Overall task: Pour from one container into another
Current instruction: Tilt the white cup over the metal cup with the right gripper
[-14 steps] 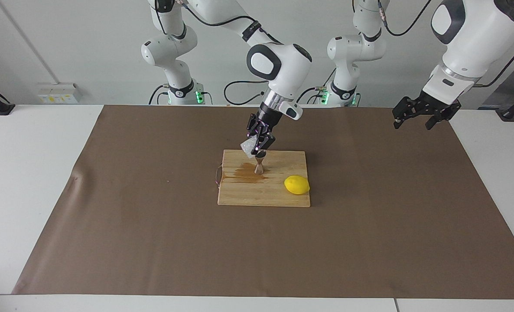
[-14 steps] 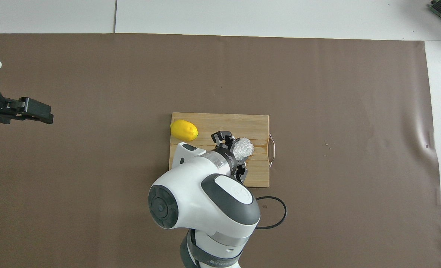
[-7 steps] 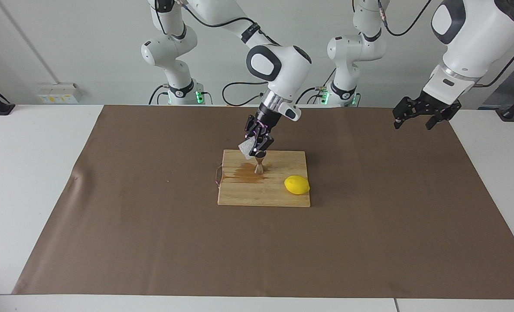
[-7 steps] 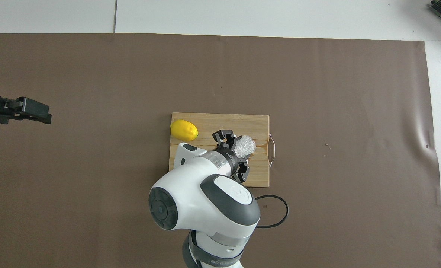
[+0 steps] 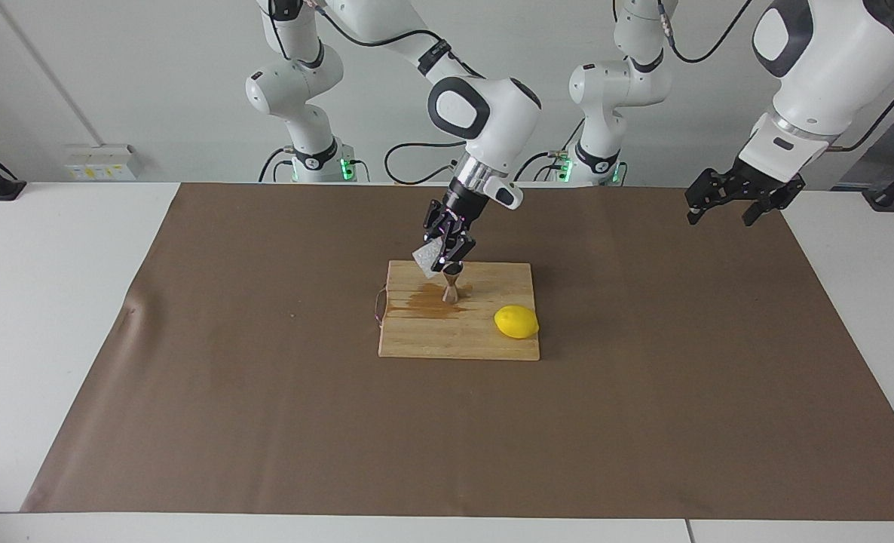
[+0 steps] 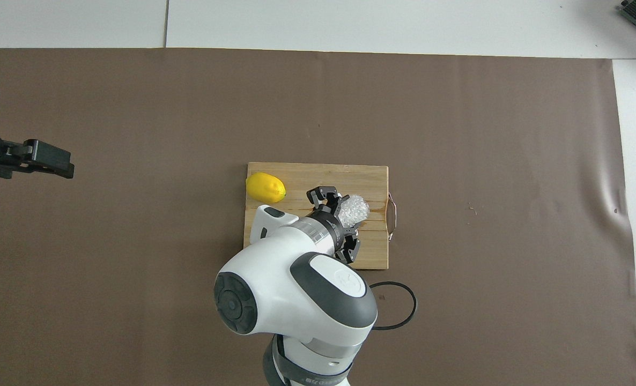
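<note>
The whitish bumpy glass cup [image 5: 426, 259] is tilted in my right gripper [image 5: 441, 260], which is shut on it just above the steel jigger [image 5: 451, 290]. The jigger stands upright on the wooden cutting board [image 5: 492, 343]. In the overhead view the cup [image 6: 353, 208] shows beside the right gripper [image 6: 339, 209], and the jigger is hidden under the hand. My left gripper [image 5: 721, 213] waits open and empty in the air over the left arm's end of the brown mat, and it also shows in the overhead view [image 6: 55, 163].
A yellow lemon [image 5: 516, 322] lies on the board's corner toward the left arm's end, farther from the robots than the jigger. A brown wet stain [image 5: 420, 303] spreads on the board beside the jigger. A metal handle [image 6: 392, 214] sticks out of the board's edge.
My right gripper has lifted the tilted cup slightly and shifted it a little toward the right arm's end. The left gripper has barely moved.
</note>
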{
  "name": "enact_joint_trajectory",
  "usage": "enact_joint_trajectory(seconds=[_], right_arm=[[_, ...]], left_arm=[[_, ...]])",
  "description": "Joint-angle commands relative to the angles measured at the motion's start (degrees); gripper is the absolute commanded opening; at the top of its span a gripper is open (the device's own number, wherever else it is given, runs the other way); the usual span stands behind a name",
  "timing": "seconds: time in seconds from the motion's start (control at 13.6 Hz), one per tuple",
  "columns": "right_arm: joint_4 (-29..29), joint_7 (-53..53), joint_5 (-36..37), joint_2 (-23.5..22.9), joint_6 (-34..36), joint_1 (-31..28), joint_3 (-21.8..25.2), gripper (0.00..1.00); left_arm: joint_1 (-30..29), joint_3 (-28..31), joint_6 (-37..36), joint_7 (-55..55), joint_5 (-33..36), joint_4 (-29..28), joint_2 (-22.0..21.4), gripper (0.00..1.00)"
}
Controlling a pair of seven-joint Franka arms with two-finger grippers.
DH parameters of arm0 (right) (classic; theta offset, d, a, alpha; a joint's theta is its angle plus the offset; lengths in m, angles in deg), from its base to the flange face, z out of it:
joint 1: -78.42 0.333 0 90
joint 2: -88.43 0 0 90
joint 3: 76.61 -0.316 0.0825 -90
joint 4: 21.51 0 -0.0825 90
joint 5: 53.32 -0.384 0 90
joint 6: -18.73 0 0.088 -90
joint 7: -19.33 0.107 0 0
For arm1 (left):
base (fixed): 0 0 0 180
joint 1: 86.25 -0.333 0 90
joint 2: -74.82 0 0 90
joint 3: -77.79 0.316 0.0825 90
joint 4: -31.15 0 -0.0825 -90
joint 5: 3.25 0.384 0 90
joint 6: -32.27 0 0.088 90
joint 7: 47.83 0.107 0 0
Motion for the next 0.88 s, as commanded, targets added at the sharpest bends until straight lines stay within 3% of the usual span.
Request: enact_joint_trajectory(seconds=[0.0, 0.81], right_arm=[[-1.0, 1.2, -2.9, 2.1, -0.5, -0.9, -0.6, 0.0], [-1.6, -4.3, -18.7, 4.6, -2.0, -8.8, -0.6, 0.0]], left_arm=[[-0.3, 0.1, 0.3, 0.5, -0.4, 0.3, 0.1, 1.0], [-0.3, 0.1, 0.4, 0.4, -0.4, 0.3, 0.4, 1.0]])
